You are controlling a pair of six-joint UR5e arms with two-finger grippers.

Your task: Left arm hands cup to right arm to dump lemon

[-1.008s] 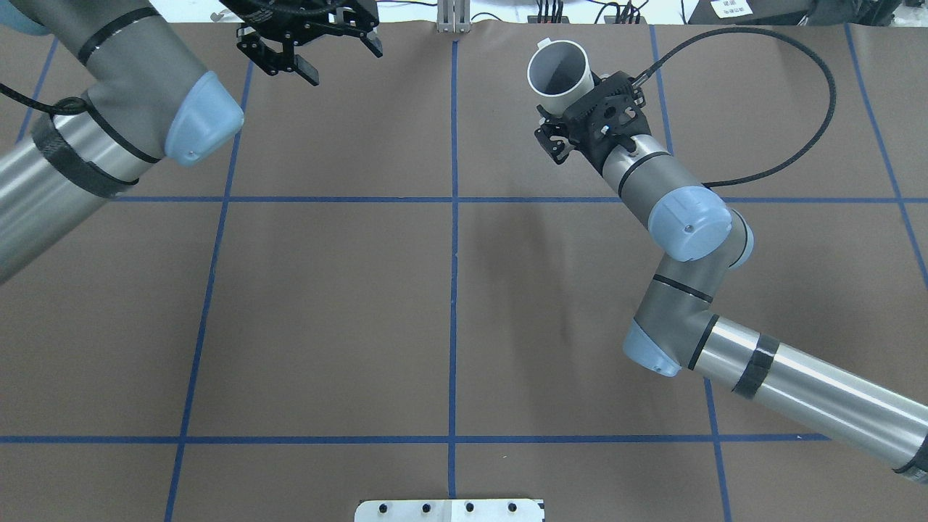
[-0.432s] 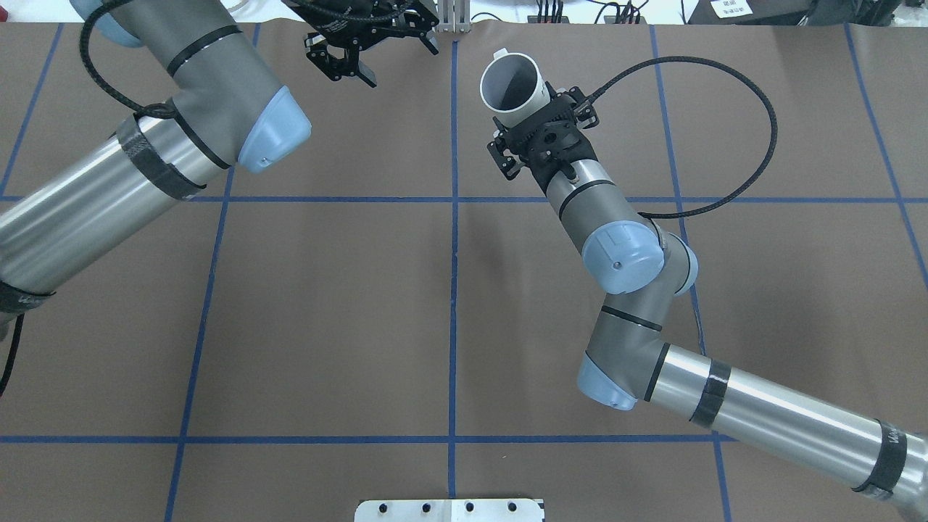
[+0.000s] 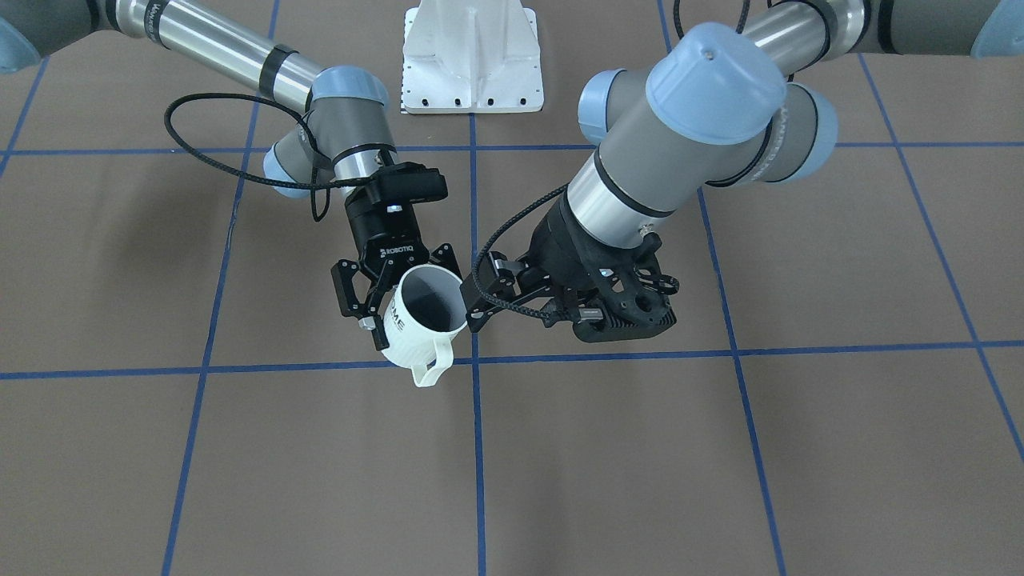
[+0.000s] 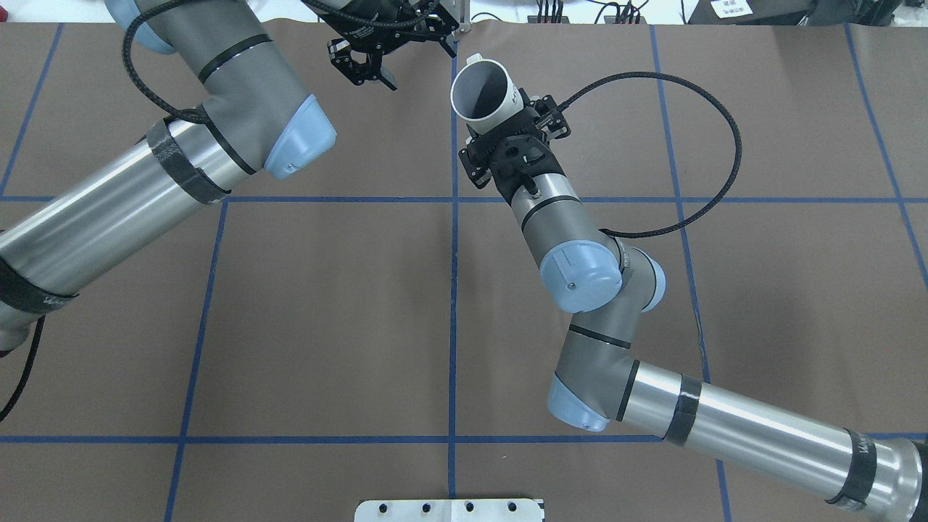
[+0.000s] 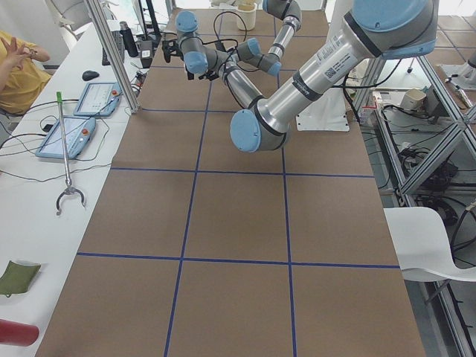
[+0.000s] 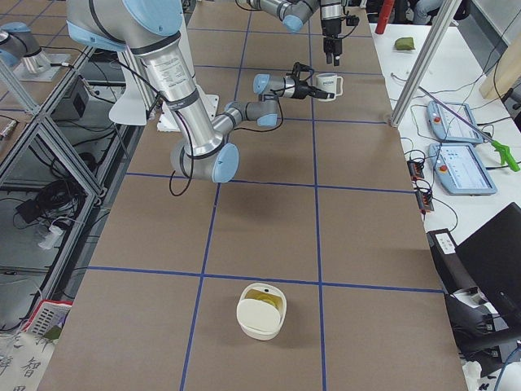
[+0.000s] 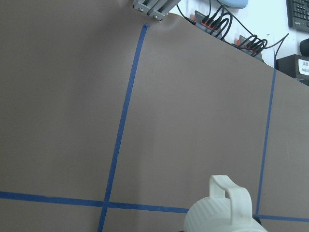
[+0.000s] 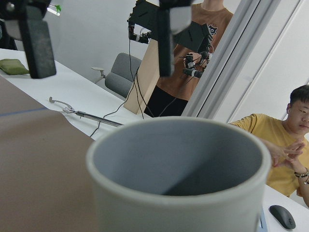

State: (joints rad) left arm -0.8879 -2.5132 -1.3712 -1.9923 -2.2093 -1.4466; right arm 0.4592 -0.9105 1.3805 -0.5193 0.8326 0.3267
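Observation:
The white cup (image 3: 424,320) with black lettering is held tilted above the table near the far centre line. It also shows in the overhead view (image 4: 482,90). My right gripper (image 3: 404,300), marked ROBOTIQ, is shut on the cup's body (image 4: 500,116). Its wrist view looks into the cup's grey inside (image 8: 178,164), where no lemon shows. My left gripper (image 3: 484,292), with the holed bracket, is open and empty just beside the cup (image 4: 413,61). Its fingers (image 8: 29,38) show beyond the rim. The left wrist view shows the cup's handle (image 7: 227,200) at the bottom edge.
A white bowl (image 6: 260,309) with something yellowish in it stands on the table towards the robot's right end. The white base plate (image 3: 472,56) lies at the robot's side. Operators (image 5: 18,67) and tablets (image 6: 456,147) are beyond the far edge.
My right arm has carried the cup leftward to the centre line. My left arm has swung its open gripper rightward, close to the cup.

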